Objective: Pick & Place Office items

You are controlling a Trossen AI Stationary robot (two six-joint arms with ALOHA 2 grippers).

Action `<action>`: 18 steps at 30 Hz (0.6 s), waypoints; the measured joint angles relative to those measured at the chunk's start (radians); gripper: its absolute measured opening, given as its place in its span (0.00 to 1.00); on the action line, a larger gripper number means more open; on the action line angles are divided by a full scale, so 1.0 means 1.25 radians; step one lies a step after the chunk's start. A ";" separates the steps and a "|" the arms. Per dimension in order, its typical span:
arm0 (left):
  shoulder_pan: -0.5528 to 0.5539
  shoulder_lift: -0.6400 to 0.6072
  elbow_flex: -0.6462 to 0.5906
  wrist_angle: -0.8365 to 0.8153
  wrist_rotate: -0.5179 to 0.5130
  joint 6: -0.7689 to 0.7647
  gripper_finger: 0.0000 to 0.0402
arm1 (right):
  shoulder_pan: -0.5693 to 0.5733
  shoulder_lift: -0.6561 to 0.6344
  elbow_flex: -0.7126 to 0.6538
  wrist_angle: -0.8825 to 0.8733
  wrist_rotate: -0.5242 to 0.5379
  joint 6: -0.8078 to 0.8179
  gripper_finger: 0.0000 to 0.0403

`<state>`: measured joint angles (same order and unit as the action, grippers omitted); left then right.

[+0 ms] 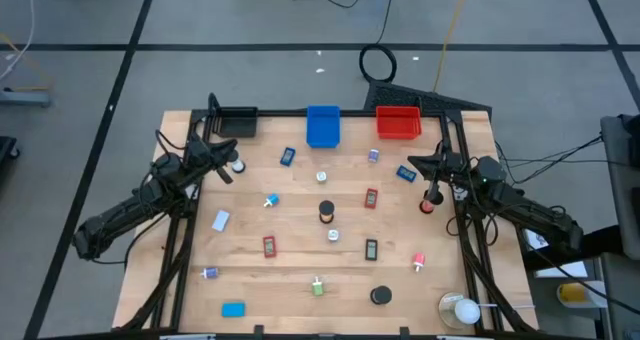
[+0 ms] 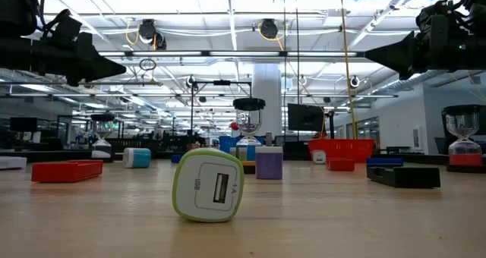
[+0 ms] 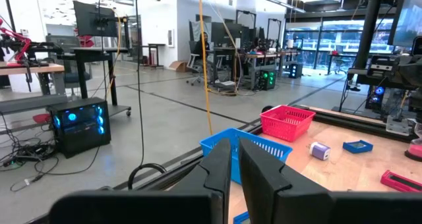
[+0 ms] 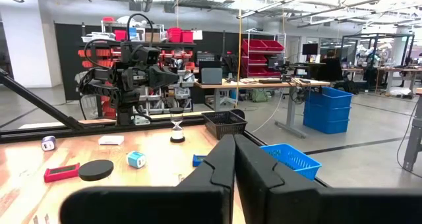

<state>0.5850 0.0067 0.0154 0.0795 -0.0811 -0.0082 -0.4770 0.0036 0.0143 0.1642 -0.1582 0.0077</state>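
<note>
While both arms hang above the table, I look at the blue bin [image 1: 322, 126], centred on the far edge: its inside shows only blue. Beside it, the red bin [image 1: 397, 122] shows only red, and the black bin [image 1: 236, 121] on its other side looks dark within. My left gripper [image 1: 234, 144] near the black bin has its fingers together, holding nothing; my right gripper [image 1: 414, 161] near the red bin likewise. Every one of the office items [image 1: 327, 211] lies scattered on the wood nearer me than the blue bin.
</note>
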 joint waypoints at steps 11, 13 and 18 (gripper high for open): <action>0.000 0.000 0.000 0.000 0.000 0.000 0.09 | 0.000 0.000 0.000 0.000 0.001 -0.078 0.01; 0.000 0.000 0.000 0.000 0.000 0.000 0.09 | 0.000 0.000 0.000 0.000 0.000 -0.148 0.01; 0.000 0.000 0.000 0.000 0.000 0.000 0.09 | 0.000 0.000 0.000 0.000 0.000 -0.228 0.01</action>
<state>0.5850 0.0063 0.0154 0.0795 -0.0811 -0.0078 -0.4773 0.0038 0.0143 0.1642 -0.1577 -0.2771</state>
